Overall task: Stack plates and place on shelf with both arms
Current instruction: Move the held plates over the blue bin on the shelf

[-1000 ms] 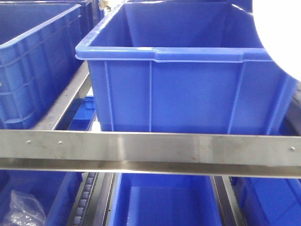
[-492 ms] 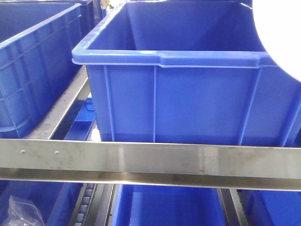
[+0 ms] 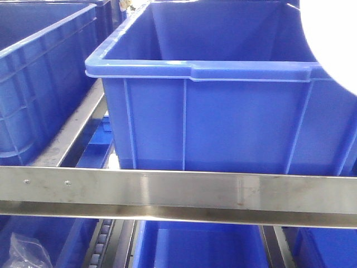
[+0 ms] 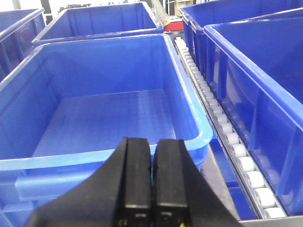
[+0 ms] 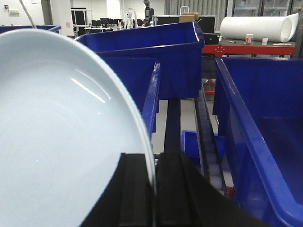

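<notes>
A pale bluish-white glossy plate [image 5: 57, 132] fills the left of the right wrist view, standing on edge. My right gripper [image 5: 154, 163] is shut on its rim, one black finger on each face. In the front view the same plate [image 3: 334, 39] shows as a white curve at the upper right, over a large blue bin [image 3: 223, 123] on the shelf's steel rail [image 3: 178, 192]. My left gripper [image 4: 152, 146] is shut with nothing between its fingers. It hovers over the near rim of a blue bin [image 4: 94, 158] with nothing in it.
Blue bins crowd the shelf on both levels: one at left [image 3: 33, 72] and more below the rail [image 3: 195, 245]. A white roller track [image 4: 222, 123] runs between bins. A clear bag [image 3: 25, 248] lies in the lower left bin. A red table [image 5: 251, 49] stands far behind.
The front view has hardly shifted: the rail and the big bin sit almost where they did a second ago. The plate's edge stays at the upper right.
</notes>
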